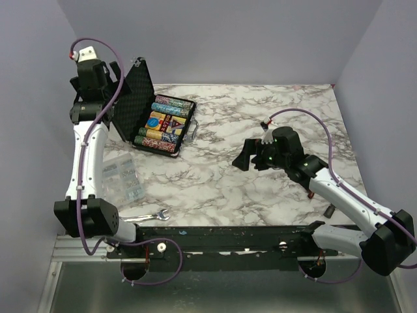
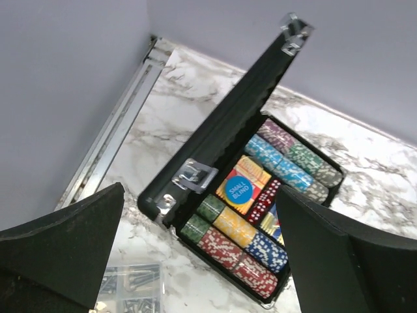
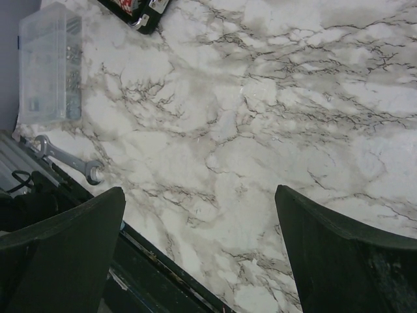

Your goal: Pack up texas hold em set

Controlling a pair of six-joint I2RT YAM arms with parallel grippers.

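The black hinged case (image 1: 171,149) stands open at the table's back left, its lid (image 1: 135,98) tilted up. Rows of multicoloured chips (image 1: 171,104) fill it, with a yellow-blue card box (image 1: 156,121) and a dark red triangle (image 1: 177,122) in the middle. The left wrist view shows the lid (image 2: 228,124), the chip rows (image 2: 251,244), red dice (image 2: 264,199) and a blue "SMALL BLIND" disc (image 2: 239,188) on the card box. My left gripper (image 1: 117,85) (image 2: 201,195) is open and empty, just to the left of the lid. My right gripper (image 1: 247,155) (image 3: 199,192) is open and empty, above the table's middle right.
A clear plastic box of screws (image 1: 124,179) (image 3: 49,65) lies at the front left, also in the left wrist view (image 2: 130,287). A silver wrench (image 1: 146,216) (image 3: 65,160) lies at the front edge. The black rail (image 1: 228,231) runs along the near edge.
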